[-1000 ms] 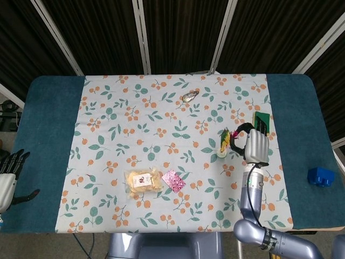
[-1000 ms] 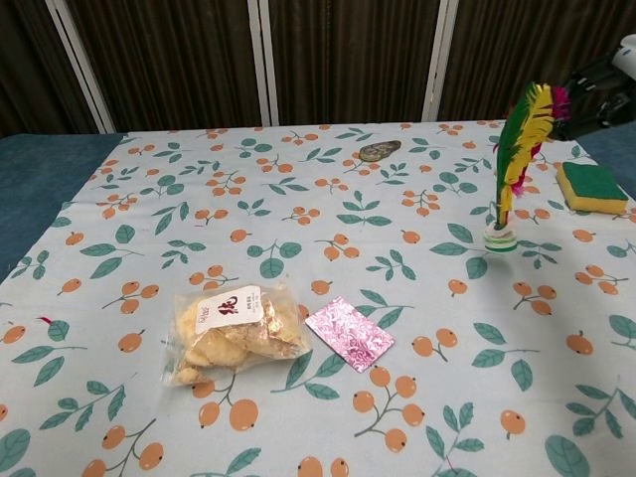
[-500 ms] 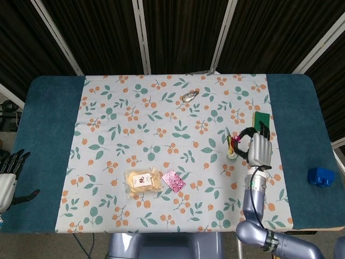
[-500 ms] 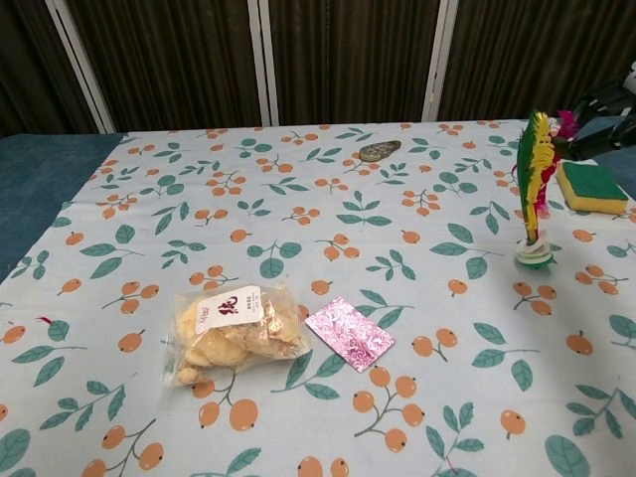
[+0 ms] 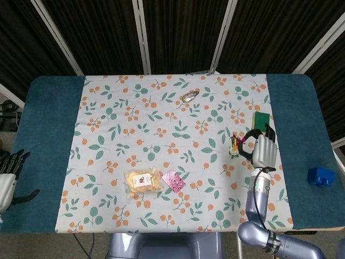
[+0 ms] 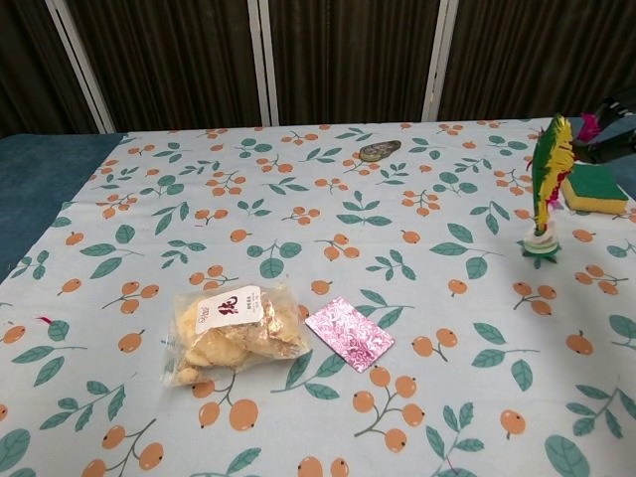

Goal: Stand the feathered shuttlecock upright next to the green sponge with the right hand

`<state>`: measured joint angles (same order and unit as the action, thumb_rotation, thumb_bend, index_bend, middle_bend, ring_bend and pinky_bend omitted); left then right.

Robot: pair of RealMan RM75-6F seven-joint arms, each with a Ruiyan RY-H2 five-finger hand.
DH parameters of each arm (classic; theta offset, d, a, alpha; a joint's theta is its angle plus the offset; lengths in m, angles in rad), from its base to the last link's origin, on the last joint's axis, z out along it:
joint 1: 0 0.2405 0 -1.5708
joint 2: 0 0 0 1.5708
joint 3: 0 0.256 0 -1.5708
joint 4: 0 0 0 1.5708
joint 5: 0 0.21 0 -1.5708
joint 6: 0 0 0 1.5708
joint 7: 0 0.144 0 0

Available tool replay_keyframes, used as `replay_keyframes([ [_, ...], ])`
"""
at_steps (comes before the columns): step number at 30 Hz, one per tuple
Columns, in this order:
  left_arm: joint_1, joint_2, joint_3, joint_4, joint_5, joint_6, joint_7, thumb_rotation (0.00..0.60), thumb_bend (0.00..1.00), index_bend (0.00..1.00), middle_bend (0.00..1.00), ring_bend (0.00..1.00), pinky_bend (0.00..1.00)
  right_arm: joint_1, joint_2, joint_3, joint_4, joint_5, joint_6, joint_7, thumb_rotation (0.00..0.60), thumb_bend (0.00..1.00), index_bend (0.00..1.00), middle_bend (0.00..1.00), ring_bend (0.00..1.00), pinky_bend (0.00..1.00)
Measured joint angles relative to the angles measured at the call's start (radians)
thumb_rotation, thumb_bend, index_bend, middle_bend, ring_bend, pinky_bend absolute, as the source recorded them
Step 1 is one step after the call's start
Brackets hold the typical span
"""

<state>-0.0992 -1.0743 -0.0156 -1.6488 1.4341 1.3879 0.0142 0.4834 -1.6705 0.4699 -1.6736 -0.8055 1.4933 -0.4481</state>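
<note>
Your right hand [image 5: 263, 149]: fingers pinching the top feathers of the shuttlecock [image 6: 546, 189], which stands upright on the tablecloth [image 6: 328, 229], base down, just left of the hand. Green sponge [image 5: 261, 120]: just beyond the hand, near the shuttlecock. Snack bag [image 6: 233, 329] and pink foil packet [image 6: 350, 333]: side by side, just left of centre. Your left hand [image 5: 9, 175]: table's left edge, fingers spread, holding nothing.

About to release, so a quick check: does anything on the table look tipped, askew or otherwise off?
Nothing stands out. The shuttlecock stands upright on its base beside the green sponge, with the right hand at its feathers. The snack bag and foil packet lie flat.
</note>
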Motion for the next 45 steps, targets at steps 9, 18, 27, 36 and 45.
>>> replay_keyframes([
  [9, 0.000, -0.001, 0.000, -0.002, -0.002, 0.000, 0.004, 0.560, 0.20, 0.00, 0.00, 0.00, 0.00, -0.034, 0.024, -0.014, -0.007, 0.028, 0.006, 0.009, 0.600, 0.44, 0.62, 0.35, 0.00, 0.00],
  [18, 0.000, -0.001, 0.000, -0.002, -0.002, 0.000, 0.006, 0.560, 0.20, 0.00, 0.00, 0.00, 0.00, -0.048, 0.041, -0.023, -0.015, 0.011, 0.021, 0.012, 0.600, 0.41, 0.37, 0.18, 0.00, 0.00],
  [27, 0.001, 0.000, 0.000, -0.002, 0.000, 0.003, 0.004, 0.561, 0.20, 0.00, 0.00, 0.00, 0.00, -0.075, 0.078, -0.048, -0.038, -0.004, 0.039, -0.003, 0.600, 0.29, 0.05, 0.00, 0.00, 0.00],
  [36, 0.002, 0.000, 0.001, -0.002, 0.006, 0.006, 0.004, 0.561, 0.20, 0.00, 0.00, 0.00, 0.00, -0.125, 0.145, -0.091, -0.071, -0.012, 0.034, -0.004, 0.600, 0.22, 0.00, 0.00, 0.00, 0.00],
  [45, 0.002, -0.001, 0.001, -0.001, 0.006, 0.006, 0.010, 0.559, 0.20, 0.00, 0.00, 0.00, 0.00, -0.156, 0.203, -0.102, -0.107, -0.015, 0.029, 0.005, 0.600, 0.20, 0.00, 0.00, 0.00, 0.00],
])
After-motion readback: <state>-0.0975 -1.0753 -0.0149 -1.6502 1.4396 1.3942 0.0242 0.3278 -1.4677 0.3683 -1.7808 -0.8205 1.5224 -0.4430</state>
